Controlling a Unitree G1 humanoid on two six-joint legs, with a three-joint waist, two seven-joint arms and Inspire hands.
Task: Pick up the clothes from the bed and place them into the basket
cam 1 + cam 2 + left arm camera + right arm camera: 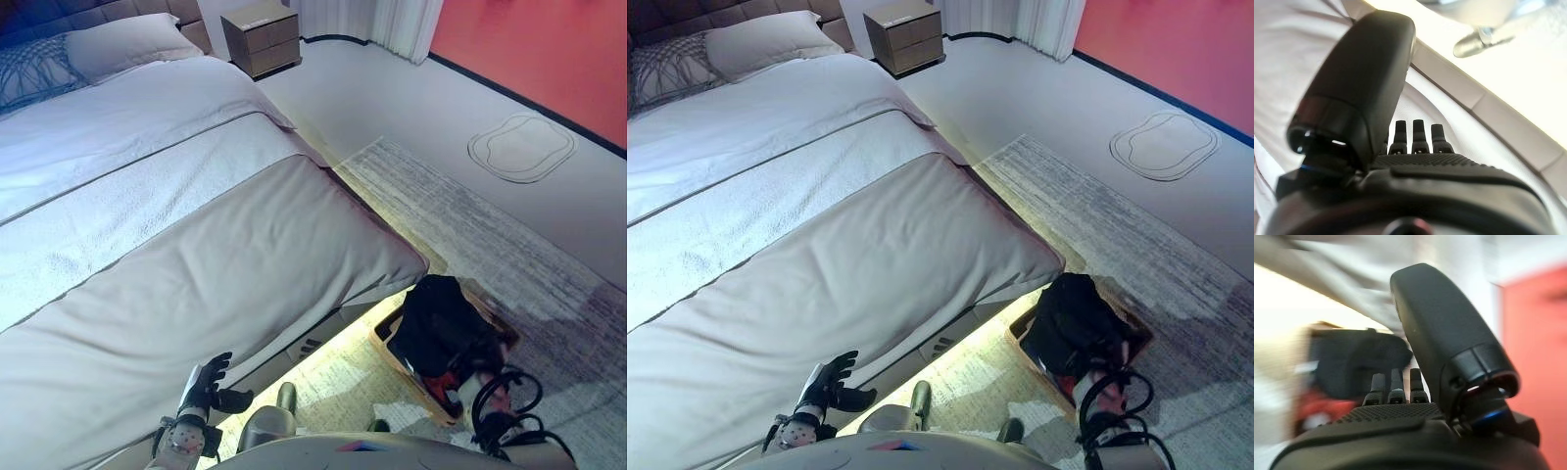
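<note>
The wide bed with its smooth grey-white cover [196, 225] fills the robot's left and the middle of the scene, and no loose clothing shows anywhere on its visible surface. Beyond its near corner a pale grey woven rug [470, 225] runs across the floor. On that rug, just off the corner of the bed and to the robot's right, sits the low wooden basket [392, 345], already heaped with a dark black garment [443, 318] over something red [449, 384]. So the clothes appear to lie in the basket and not on the bed, and the task looks close to done.

The right hand [1396, 426] hangs just beside the basket, with the dark garment straight ahead of its fingers [1392, 384]; these stand straight and apart from the thumb, holding nothing. The left hand [209, 384] hovers at the near edge of the bed, well apart from the basket, fingers spread and empty against the cover. The right hand is by far the nearer to the clothes. Any further piece would have to be found on the bed, on the left hand's side.
</note>
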